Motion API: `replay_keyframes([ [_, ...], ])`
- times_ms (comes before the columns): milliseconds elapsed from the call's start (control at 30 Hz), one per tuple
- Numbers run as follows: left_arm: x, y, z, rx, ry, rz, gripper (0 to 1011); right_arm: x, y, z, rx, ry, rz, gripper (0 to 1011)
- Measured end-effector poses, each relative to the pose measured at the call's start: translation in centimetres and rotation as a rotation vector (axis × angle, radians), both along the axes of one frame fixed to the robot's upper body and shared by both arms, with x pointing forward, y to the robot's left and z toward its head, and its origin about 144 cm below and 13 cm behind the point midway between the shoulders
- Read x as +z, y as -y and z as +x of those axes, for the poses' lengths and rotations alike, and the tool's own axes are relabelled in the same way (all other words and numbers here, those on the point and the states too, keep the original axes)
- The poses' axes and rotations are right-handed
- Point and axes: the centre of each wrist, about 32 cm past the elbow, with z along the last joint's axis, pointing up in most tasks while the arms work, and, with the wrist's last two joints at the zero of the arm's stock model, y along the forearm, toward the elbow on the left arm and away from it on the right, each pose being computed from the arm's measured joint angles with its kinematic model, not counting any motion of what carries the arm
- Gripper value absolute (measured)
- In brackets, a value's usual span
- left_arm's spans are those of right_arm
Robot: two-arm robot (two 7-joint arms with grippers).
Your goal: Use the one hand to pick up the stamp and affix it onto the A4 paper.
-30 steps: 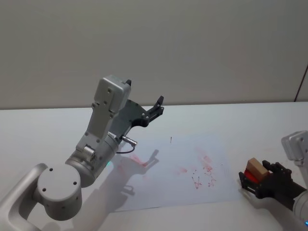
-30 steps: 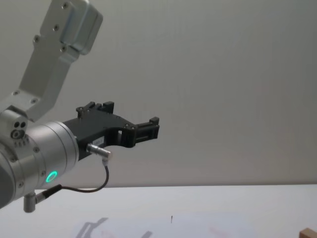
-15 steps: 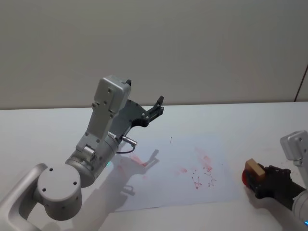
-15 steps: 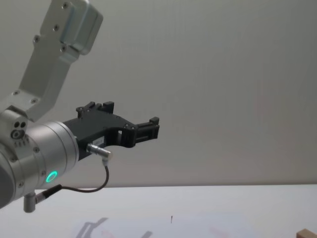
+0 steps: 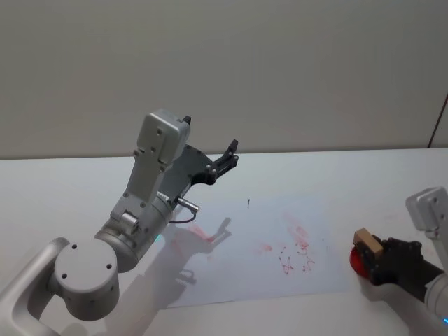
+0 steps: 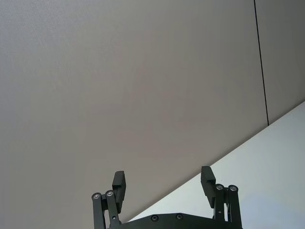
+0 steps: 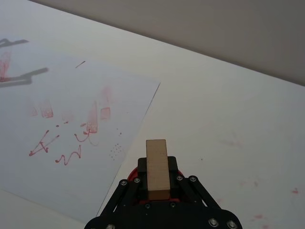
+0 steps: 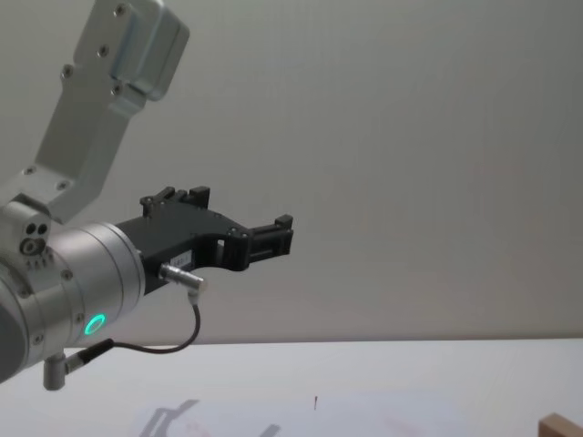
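Stamp (image 5: 367, 243) clamped in right pincer (image 5: 374, 260) beside A4 paper (image 5: 238, 234), left pincer (image 5: 229, 150) raised

Thin flat white A4 paper sheet (image 5: 245, 273) lies on white bench (image 5: 364, 175), mid-bench, toward front edge. Red round pad (image 5: 355, 260) on bench just beside paper's right edge. Small light-brown wooden stamp block (image 5: 367, 243) directly over pad, held between fingers (image 7: 141, 168) of black pronged right gripper (image 5: 373, 257). Right gripper comes in from front right corner. Black left gripper on silver cylinder (image 5: 229, 152) raised above bench, behind paper's left part, well apart from stamp.
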Motion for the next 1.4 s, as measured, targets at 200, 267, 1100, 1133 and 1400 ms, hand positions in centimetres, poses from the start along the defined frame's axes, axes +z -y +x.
replay_keyframes([
  [200, 0.0, 0.0, 0.0, 0.0, 0.0, 0.0, 1001, 0.6, -0.1, 0.6, 0.043, 0.048, -0.007, 217],
  [267, 0.0, 0.0, 0.0, 0.0, 0.0, 0.0, 1001, 0.8, -0.2, 0.8, 0.057, 0.061, -0.007, 217],
  [1100, 0.0, 0.0, 0.0, 0.0, 0.0, 0.0, 1001, 2.7, -3.5, 5.4, 0.393, 0.173, 0.079, 218],
  [1133, 0.0, 0.0, 0.0, 0.0, 0.0, 0.0, 1001, 2.7, -3.6, 5.5, 0.406, 0.168, 0.083, 217],
  [1400, 0.0, 0.0, 0.0, 0.0, 0.0, 0.0, 1001, 2.0, -5.0, 6.7, 0.491, 0.098, 0.127, 218],
])
